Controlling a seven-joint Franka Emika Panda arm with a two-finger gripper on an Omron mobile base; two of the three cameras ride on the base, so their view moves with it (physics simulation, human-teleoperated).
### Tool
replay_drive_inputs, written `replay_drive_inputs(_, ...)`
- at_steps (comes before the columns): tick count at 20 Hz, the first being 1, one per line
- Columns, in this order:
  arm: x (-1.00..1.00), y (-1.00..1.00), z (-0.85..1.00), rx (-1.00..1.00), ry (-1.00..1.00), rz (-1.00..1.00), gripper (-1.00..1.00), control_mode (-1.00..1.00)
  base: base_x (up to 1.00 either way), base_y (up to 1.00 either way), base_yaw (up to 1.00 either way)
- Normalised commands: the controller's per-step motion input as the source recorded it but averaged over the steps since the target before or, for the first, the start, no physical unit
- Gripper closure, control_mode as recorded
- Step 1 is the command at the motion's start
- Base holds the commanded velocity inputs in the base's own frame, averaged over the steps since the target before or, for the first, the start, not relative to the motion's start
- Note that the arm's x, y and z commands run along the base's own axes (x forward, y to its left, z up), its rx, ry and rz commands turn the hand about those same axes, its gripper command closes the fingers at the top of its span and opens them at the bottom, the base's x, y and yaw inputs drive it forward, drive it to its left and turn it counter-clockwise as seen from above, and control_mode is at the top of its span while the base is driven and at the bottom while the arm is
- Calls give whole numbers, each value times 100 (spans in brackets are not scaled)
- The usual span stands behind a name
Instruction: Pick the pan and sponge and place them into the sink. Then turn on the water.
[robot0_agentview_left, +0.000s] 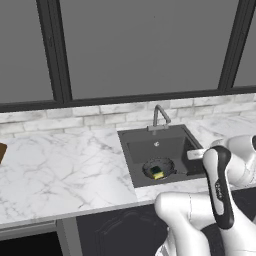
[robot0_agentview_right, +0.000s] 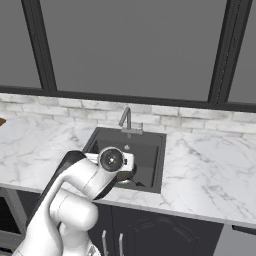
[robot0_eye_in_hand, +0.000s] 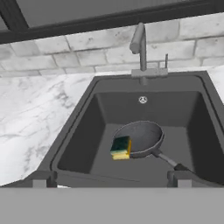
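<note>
1. Behind the sink (robot0_agentview_left: 131, 145) in the left base view, the faucet (robot0_agentview_left: 160, 118) stands at the basin's back rim, before a pale brick wall (robot0_agentview_left: 75, 117). On the basin floor lies the pan (robot0_agentview_left: 159, 168), with the sponge (robot0_agentview_left: 157, 173) on its near edge. The marble counter (robot0_agentview_left: 60, 170) spreads to the sink's left. The arm (robot0_agentview_left: 220, 185) rises at the sink's right front corner.
2. From the right base view, the arm's (robot0_agentview_right: 80, 190) joint covers the sink's near left part; a bit of the pan (robot0_agentview_right: 126, 176) peeps out beside it. The faucet (robot0_agentview_right: 126, 120) stands at the back rim, and counter (robot0_agentview_right: 210, 175) runs to the sink's right.
3. Looking from the hand view, the hand (robot0_eye_in_hand: 111, 180) hovers over the sink's (robot0_eye_in_hand: 78, 131) front rim, its fingers (robot0_eye_in_hand: 43, 179) spread wide apart and gripping nothing. The pan (robot0_eye_in_hand: 142, 135) lies mid-basin, handle toward the near right. The sponge (robot0_eye_in_hand: 121, 147) leans on the pan's near left rim, green layer up. The faucet (robot0_eye_in_hand: 140, 46) rises behind the sink.
</note>
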Motion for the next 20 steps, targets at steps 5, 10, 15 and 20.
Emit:
replay_drive_inputs(5, -7, -16, 0, -9, -19, 14, -100, -100, 0, 0, 0)
replay_drive_inputs(10, -7, -13, 0, -8, -19, 8, -100, -100, 0, 0, 0)
replay_drive_inputs(15, -5, -14, -9, -6, -20, 3, -100, -100, 0, 0, 0)
replay_drive_inputs(20, -2, -6, -5, -4, -19, 0, -100, -100, 0, 0, 0)
